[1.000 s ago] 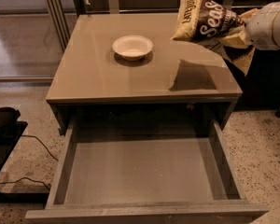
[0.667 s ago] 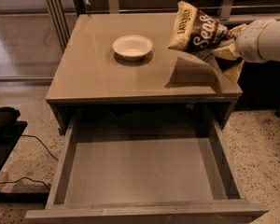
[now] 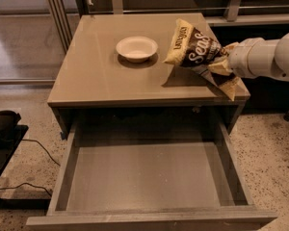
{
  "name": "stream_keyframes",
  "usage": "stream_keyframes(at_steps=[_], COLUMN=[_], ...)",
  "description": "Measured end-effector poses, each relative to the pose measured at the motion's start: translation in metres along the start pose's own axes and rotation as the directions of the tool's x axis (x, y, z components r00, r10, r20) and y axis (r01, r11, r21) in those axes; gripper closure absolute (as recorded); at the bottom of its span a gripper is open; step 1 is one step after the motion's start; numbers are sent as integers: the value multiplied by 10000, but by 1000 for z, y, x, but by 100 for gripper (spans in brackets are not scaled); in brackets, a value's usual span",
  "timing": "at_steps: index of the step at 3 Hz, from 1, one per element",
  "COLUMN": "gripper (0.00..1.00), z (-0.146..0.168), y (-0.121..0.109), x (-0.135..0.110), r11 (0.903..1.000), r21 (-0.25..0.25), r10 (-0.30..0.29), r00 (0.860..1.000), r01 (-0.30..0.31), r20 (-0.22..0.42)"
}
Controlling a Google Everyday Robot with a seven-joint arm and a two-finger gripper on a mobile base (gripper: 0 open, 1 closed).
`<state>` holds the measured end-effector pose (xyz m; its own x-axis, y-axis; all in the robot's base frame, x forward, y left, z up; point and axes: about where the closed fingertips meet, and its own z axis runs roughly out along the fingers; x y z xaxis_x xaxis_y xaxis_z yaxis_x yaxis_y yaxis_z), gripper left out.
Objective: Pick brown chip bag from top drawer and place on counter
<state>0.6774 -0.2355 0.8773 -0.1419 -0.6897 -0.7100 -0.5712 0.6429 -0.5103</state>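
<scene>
The brown chip bag (image 3: 196,52), dark brown with pale yellow ends and white script, hangs tilted just above the right side of the counter (image 3: 101,71). My gripper (image 3: 221,64) comes in from the right on a white arm and is shut on the bag's right end. The bag's lower corner is close to the counter surface; I cannot tell whether it touches. The top drawer (image 3: 149,177) is pulled fully out below the counter and holds nothing.
A white bowl (image 3: 137,48) stands on the counter's back middle, left of the bag. Speckled floor lies on both sides of the cabinet. A black object with cables (image 3: 5,129) sits on the floor at the left. Rails and a glass panel run behind.
My gripper has carried the chip bag leftward and down, from over the counter's right edge to just above its right side. The bowl and drawer have not moved.
</scene>
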Motion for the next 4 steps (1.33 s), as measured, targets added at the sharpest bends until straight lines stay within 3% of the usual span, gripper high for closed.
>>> stream_keyframes(at_steps=[1, 4], gripper=[81, 12], z=[0, 0], y=[0, 1], x=[0, 0], r11=[10000, 10000], r21=[-9, -10], r10=[-1, -1], r00=[10000, 10000], r01=[1, 1], r20=[0, 1])
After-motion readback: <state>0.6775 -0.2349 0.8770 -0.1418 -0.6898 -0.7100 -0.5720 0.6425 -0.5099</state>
